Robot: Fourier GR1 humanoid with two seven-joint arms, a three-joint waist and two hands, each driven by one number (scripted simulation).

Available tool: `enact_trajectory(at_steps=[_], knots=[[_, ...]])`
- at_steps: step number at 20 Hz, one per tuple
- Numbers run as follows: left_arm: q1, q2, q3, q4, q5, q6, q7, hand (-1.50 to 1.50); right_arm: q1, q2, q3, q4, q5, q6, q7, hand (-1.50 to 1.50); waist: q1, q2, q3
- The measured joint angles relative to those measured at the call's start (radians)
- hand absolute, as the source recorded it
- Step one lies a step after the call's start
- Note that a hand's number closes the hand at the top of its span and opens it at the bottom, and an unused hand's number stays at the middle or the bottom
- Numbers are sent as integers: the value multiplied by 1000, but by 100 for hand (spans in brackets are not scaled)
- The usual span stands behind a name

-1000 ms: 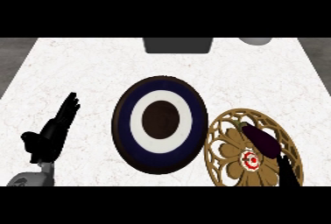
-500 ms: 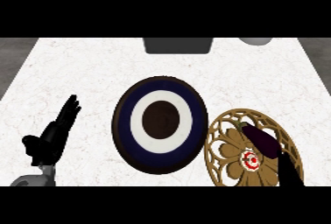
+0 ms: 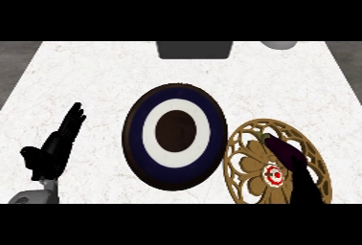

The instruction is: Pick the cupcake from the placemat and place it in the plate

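The cupcake (image 3: 274, 175), with a red and white top, stands on the round golden openwork placemat (image 3: 244, 165) at the lower right. My right hand (image 3: 291, 165) lies over the placemat, its dark fingers stretched past the cupcake's right side towards the mat's far rim, and it hides part of a purple eggplant. The fingers look straight, not curled round the cupcake. The plate (image 3: 175, 136), with navy, white and brown rings, lies in the middle of the counter, its right rim touching the placemat. My left hand (image 3: 55, 148) rests open at the left, fingers up.
A dark grey box (image 3: 194, 50) stands at the counter's far edge, with a pale round object (image 3: 278, 44) to its right. White counter top (image 3: 106, 76) stretches between the plate and the far edge.
The left forearm has shifted slightly at the lower left. The right hand has moved further in over the placemat; the cupcake and the plate stay where they were.
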Motion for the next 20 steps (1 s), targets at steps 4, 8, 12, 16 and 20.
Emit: enact_trajectory(at_steps=[4,8,12,16,20], knots=[[-3,-5,8,-4,-9,-14,6,0,-53,-1,-35,68,4,8,12,-150,0,0,0],[-10,-14,15,-27,-18,-18,35,0,-70,-23,-88,128,-31,-2,-18,-150,0,0,0],[-7,-20,28,-12,-26,-28,14,0,-110,-18,-105,190,-60,-10,-53,150,-1,-2,-4],[-2,-31,30,-12,-36,-32,12,0,-140,-35,-120,226,-86,-14,-108,150,-2,-6,-8],[-5,-37,36,-9,-41,-39,18,0,-129,-36,-110,253,-77,-63,-159,150,-4,-8,-11]])
